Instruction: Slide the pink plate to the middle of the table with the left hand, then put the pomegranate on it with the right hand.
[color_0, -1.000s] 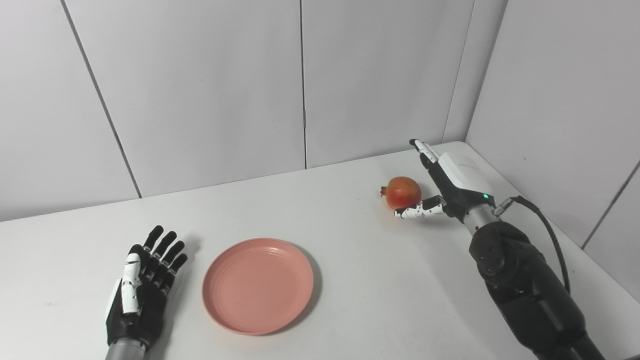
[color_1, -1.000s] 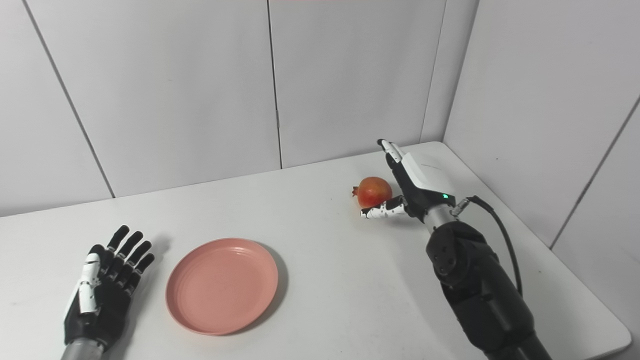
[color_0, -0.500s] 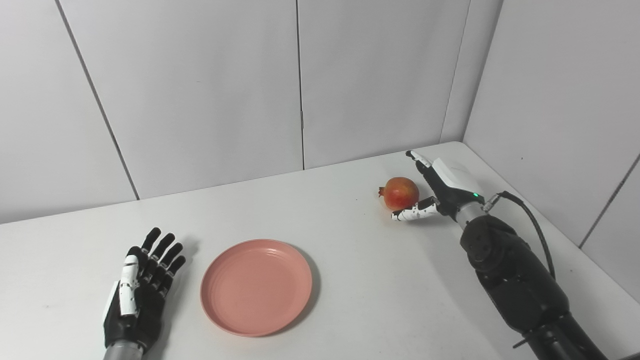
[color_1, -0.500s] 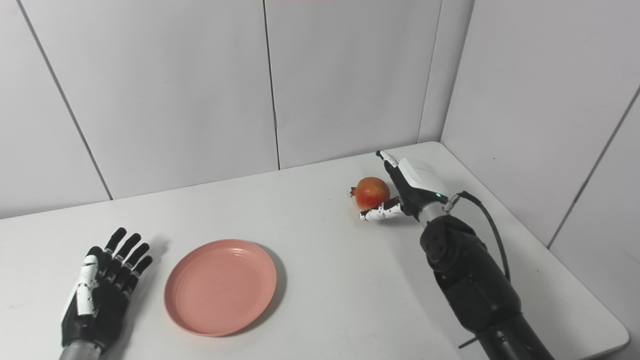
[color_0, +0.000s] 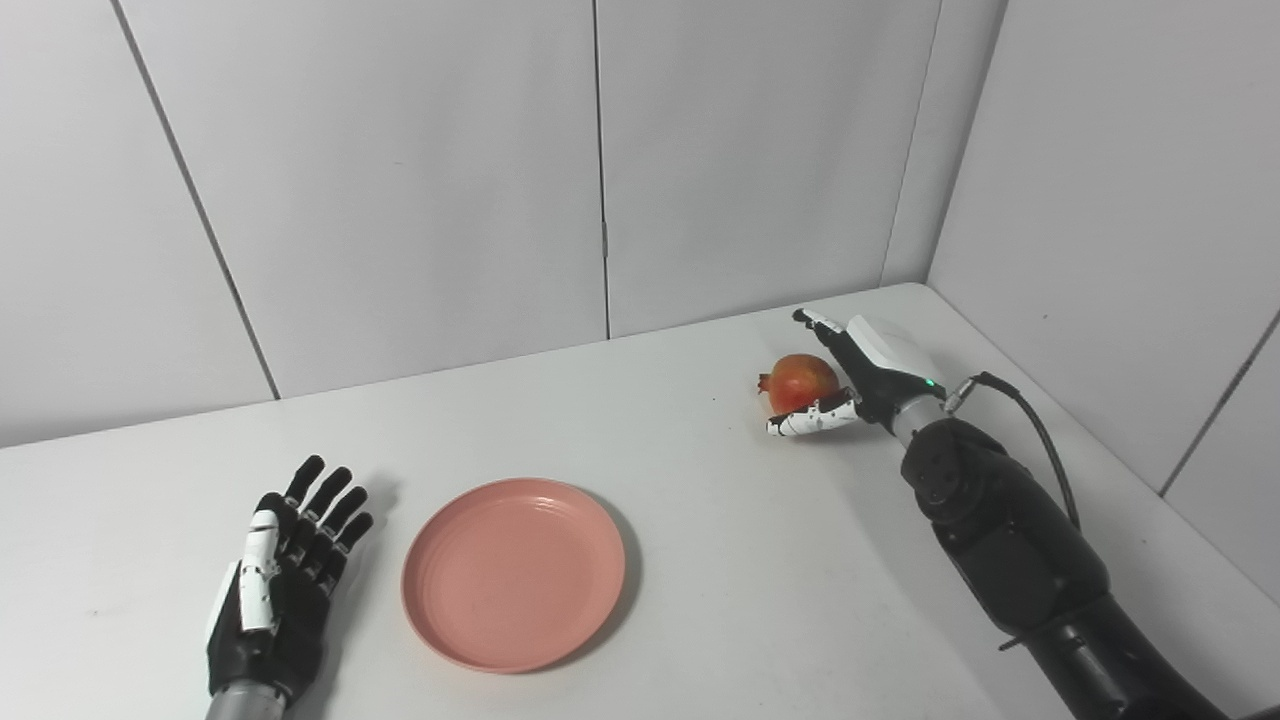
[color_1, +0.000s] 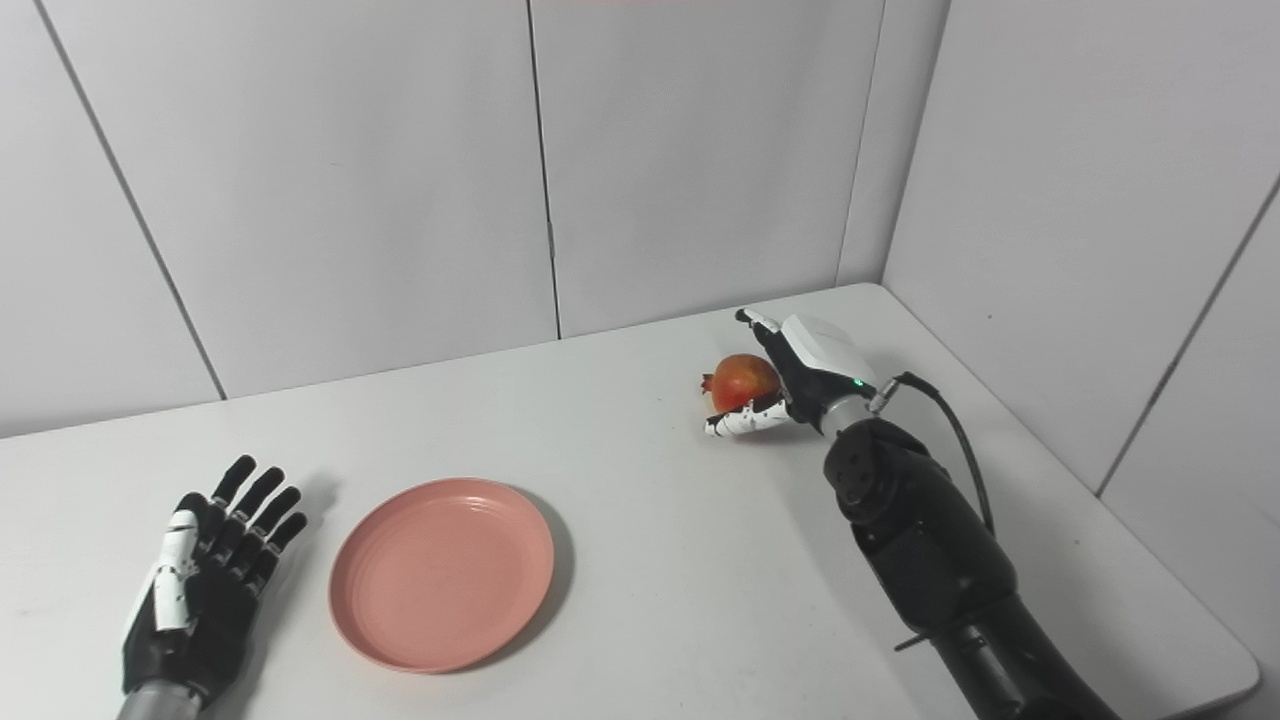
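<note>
White table (color_0: 700, 560), grey panel walls. Pink plate (color_0: 514, 573) sits left of centre, left hand (color_0: 280, 590) flat beside it, fingers spread, holding nothing. Pomegranate (color_0: 797, 382) at far right, on the table. Right hand (color_0: 850, 375) cups it from the right, fingers apart, not closed on it, thumb (color_0: 800, 421) low in front. Advice: wrap fingers over the far side, close evenly before lifting; round fruit will likely roll if pinched off-centre.
</note>
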